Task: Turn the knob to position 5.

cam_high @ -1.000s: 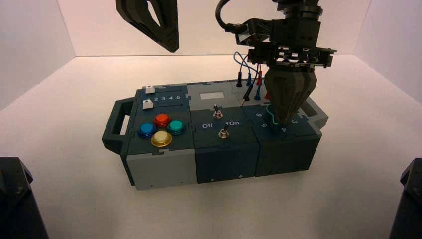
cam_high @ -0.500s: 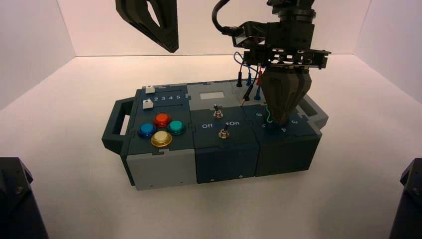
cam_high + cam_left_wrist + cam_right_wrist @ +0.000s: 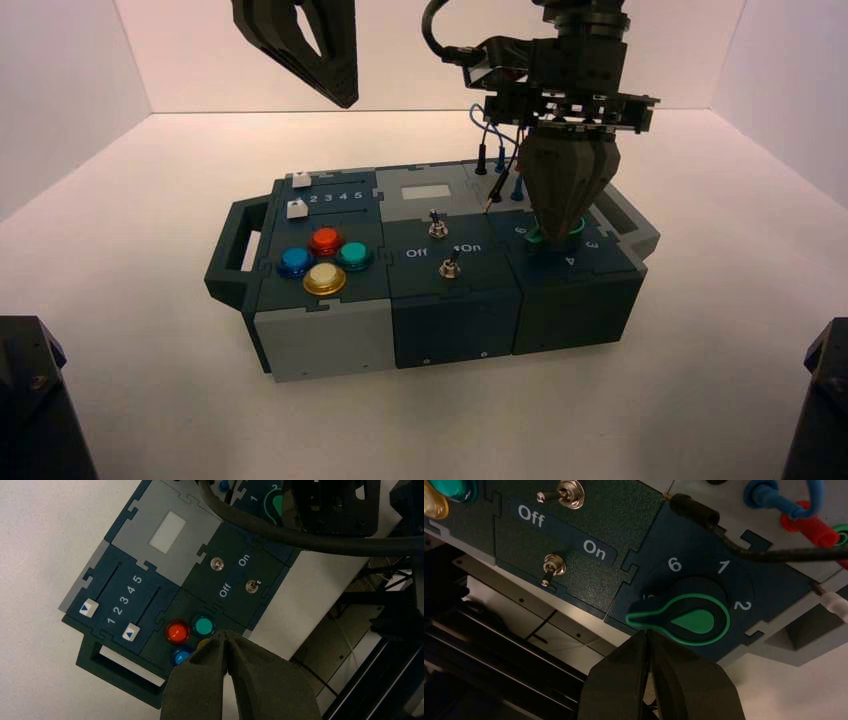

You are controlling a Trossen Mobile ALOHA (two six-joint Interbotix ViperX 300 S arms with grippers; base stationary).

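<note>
The knob [image 3: 689,619], dark teal with a green edge, sits on the box's right-hand block. In the right wrist view its pointer tip [image 3: 636,617] lies past the numeral 6 [image 3: 674,564]; 1 and 2 also show. The numeral 5 is hidden at the pointer's tip. My right gripper [image 3: 647,632] is shut, its tips just beside the knob's rim and holding nothing. In the high view it [image 3: 557,238] stands upright over the knob [image 3: 537,238], next to numerals 4 and 3. My left gripper [image 3: 345,95] is shut and parked high above the box's back left.
Two metal toggle switches [image 3: 551,566] with Off and On labels stand on the middle block. Coloured push buttons [image 3: 325,258] and two sliders [image 3: 107,620] are on the left block. Plugged wires [image 3: 500,165] rise behind the knob. White walls enclose the table.
My right gripper has shifted a little left and back over the knob. The knob's green edge, seen earlier as a thin line, now shows as a broader patch at the fingertips' left.
</note>
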